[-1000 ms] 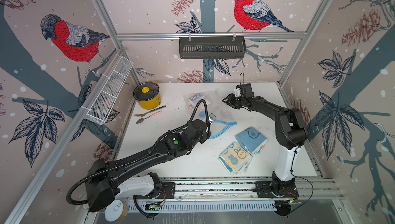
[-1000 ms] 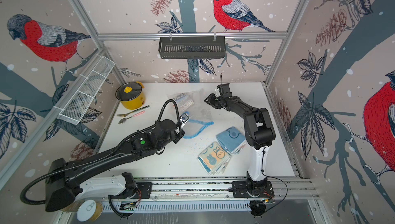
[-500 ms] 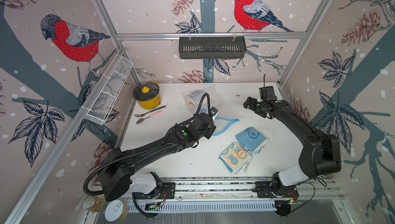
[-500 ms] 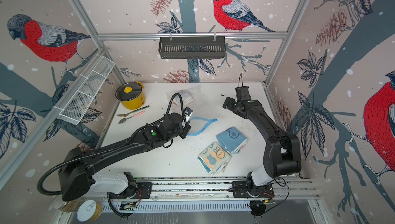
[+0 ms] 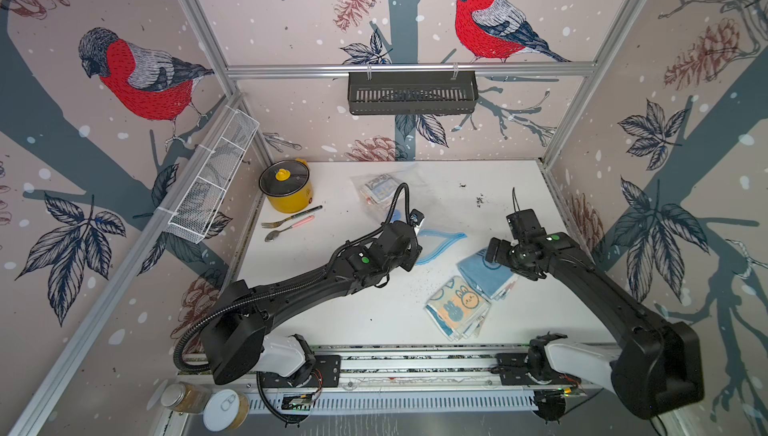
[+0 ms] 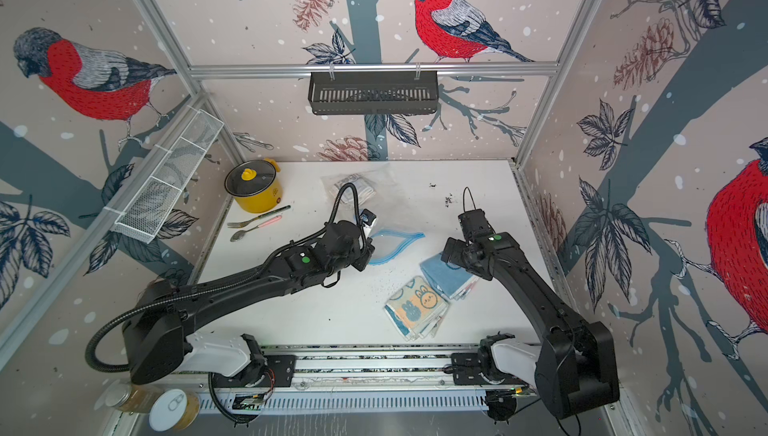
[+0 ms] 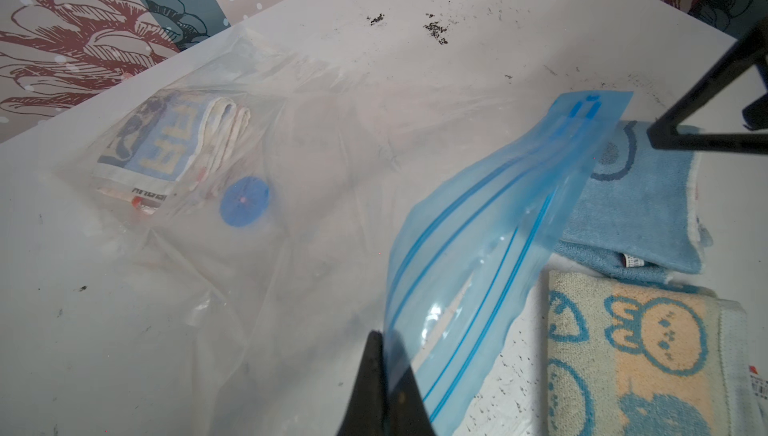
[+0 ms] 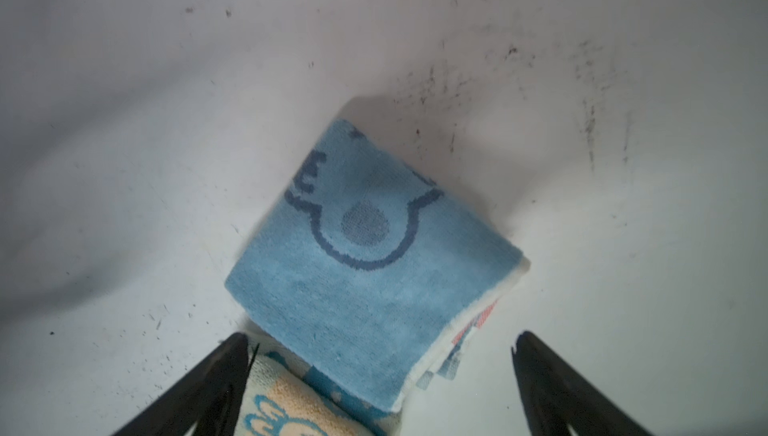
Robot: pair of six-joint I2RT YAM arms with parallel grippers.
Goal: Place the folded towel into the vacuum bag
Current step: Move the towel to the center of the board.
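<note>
Three folded towels (image 5: 457, 309), one inside one vacuum bag (image 7: 332, 155)

Quick count here: three folded towels (blue towel (image 5: 482, 273), bunny towel (image 5: 457, 309), bagged towel (image 5: 376, 190)), one vacuum bag (image 7: 332, 142), one yellow pot (image 5: 286, 186), one fork (image 5: 286, 219), one spoon (image 5: 271, 236), and two wall baskets (black basket (image 5: 411, 93), white wire basket (image 5: 212, 176)).
</note>
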